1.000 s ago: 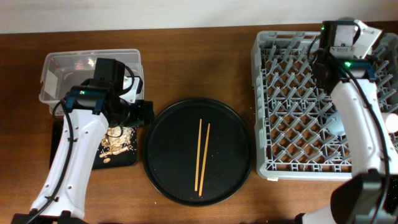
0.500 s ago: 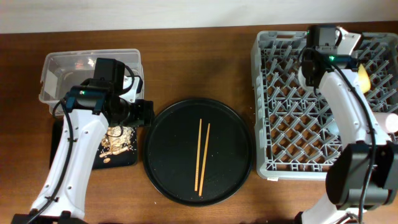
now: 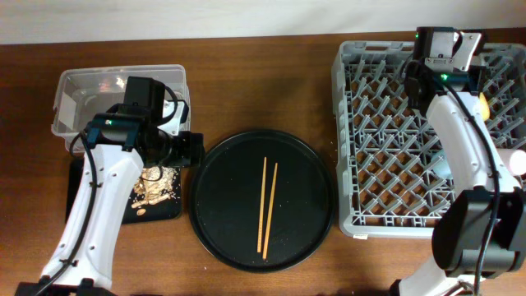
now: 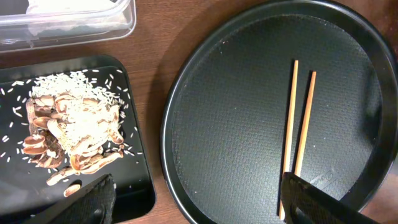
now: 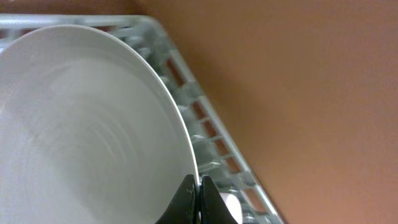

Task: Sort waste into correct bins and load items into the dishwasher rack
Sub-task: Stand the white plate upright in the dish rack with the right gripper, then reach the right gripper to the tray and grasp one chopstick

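Releasing before the dishwasher rack [image 3: 386, 131] cradles it could topple the plate [image 5: 81, 124] the right claw [image 5: 198, 199] pinches; left claw [image 4: 205, 202] gapes empty.

I'd call this a robotics lab bench; left arm [image 3: 92, 205] and right arm [image 3: 470, 156] stand at a wooden table [image 3: 263, 82]. A dishwasher rack [image 3: 378, 156] sits on it; pale wall [image 3: 205, 16] behind.
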